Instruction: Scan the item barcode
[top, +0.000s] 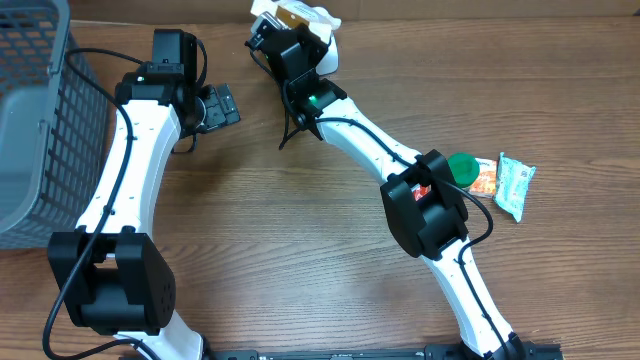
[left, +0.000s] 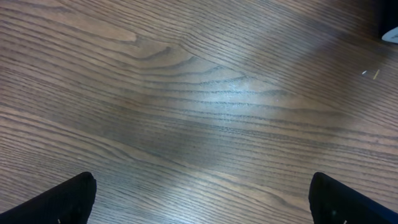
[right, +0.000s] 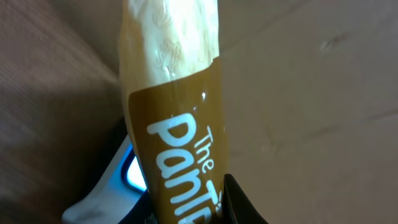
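The item is a clear packet with a brown label in white lettering (right: 177, 118), pale food showing at its top. My right gripper (right: 186, 211) is shut on it, one black finger (right: 239, 202) pressed against its right side. It hangs just above a white scanner (right: 96, 205) whose window glows blue. No barcode shows in these views. From overhead, the right gripper (top: 285, 35) holds the packet (top: 291, 14) at the table's far edge, over the scanner (top: 328, 48). The left gripper (top: 222, 104) stands open over bare wood, its fingertips (left: 68, 199) far apart with nothing between them.
A grey mesh basket (top: 30, 120) stands at the far left. To the right of the right arm lie a green lid (top: 462, 167), an orange packet (top: 483, 178) and a pale green packet (top: 516, 184). The table is wooden.
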